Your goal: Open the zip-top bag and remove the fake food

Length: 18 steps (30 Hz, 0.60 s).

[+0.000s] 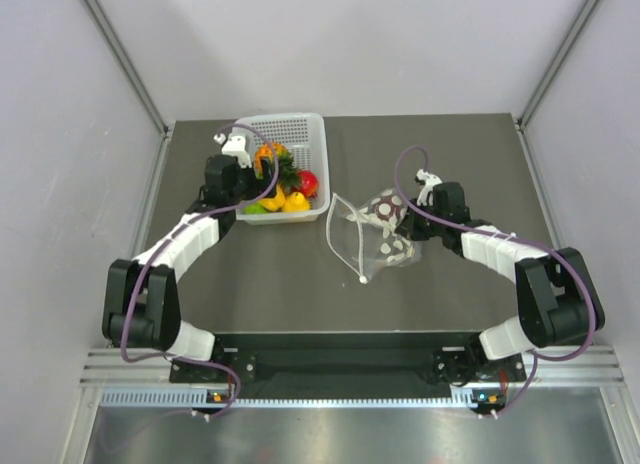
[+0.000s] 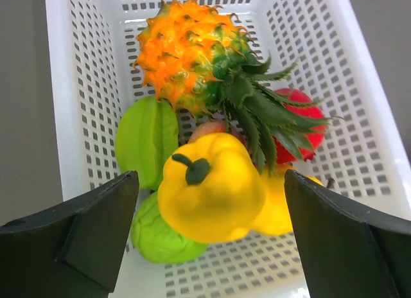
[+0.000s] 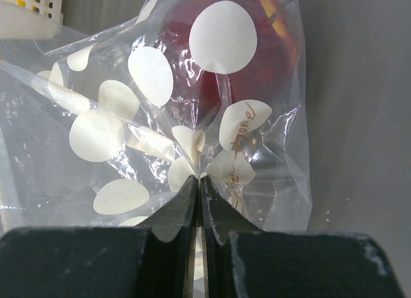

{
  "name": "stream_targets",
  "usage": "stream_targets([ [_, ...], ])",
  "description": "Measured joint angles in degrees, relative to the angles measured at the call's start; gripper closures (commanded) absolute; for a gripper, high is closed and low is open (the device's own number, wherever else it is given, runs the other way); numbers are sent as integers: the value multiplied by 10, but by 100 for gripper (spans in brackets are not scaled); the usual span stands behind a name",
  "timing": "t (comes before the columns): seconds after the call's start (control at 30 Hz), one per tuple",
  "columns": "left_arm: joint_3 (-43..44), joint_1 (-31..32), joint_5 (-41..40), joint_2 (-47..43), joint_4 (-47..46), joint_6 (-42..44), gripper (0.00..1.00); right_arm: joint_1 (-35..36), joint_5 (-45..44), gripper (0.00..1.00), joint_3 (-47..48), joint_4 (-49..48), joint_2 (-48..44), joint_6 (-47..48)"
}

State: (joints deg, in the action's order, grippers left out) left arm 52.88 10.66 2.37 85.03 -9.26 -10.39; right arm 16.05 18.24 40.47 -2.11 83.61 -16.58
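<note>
At the table's point(image 1: 460, 154) 11 o'clock, the white basket point(image 1: 300, 122) holds yellow pepper point(image 2: 221, 205) and pineapple point(image 2: 183, 47). The left gripper point(image 2: 210, 176) hangs above them, jaws spread, empty: presumably the drop point. At the basket's 4 o'clock, the right gripper point(image 3: 199, 185) pinches the zip-top bag point(image 3: 96, 134), anchoring it; maroon piece point(image 3: 212, 99) inside.

Robotics lab test cell, not a home or kitchen. Plain pale panel walls point(image 1: 350, 44) held in aluminium extrusion frames point(image 1: 120, 54) box in a dark grey table point(image 1: 280, 294), with the left arm point(image 1: 185, 239) and right arm point(image 1: 495, 249) bolted to a black base plate point(image 1: 340, 349) at its near edge, purple cables point(image 1: 125, 314) looped loosely along the links, and a slotted cable duct point(image 1: 330, 396) on a metal rail in front. What sits on the table reads as test props: plastic toy fruit point(image 2: 212, 182) in a white perforated basket point(image 1: 300, 124).
</note>
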Motion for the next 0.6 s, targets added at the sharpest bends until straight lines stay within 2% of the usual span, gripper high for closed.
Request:
stream_targets([
  [0.23, -12, 27, 3, -101, 22, 8, 1, 0, 4, 96, 0, 0, 0, 0],
  [0.43, -12, 162, 2, -165, 18, 47, 1, 1, 9, 96, 0, 1, -2, -1],
  [0.53, -21, 223, 52, -165, 15, 54, 3, 1, 12, 96, 0, 1, -14, -2],
  [0.6, -39, 234, 87, -162, 11, 50, 3, 1, 14, 96, -2, 1, -25, -3],
])
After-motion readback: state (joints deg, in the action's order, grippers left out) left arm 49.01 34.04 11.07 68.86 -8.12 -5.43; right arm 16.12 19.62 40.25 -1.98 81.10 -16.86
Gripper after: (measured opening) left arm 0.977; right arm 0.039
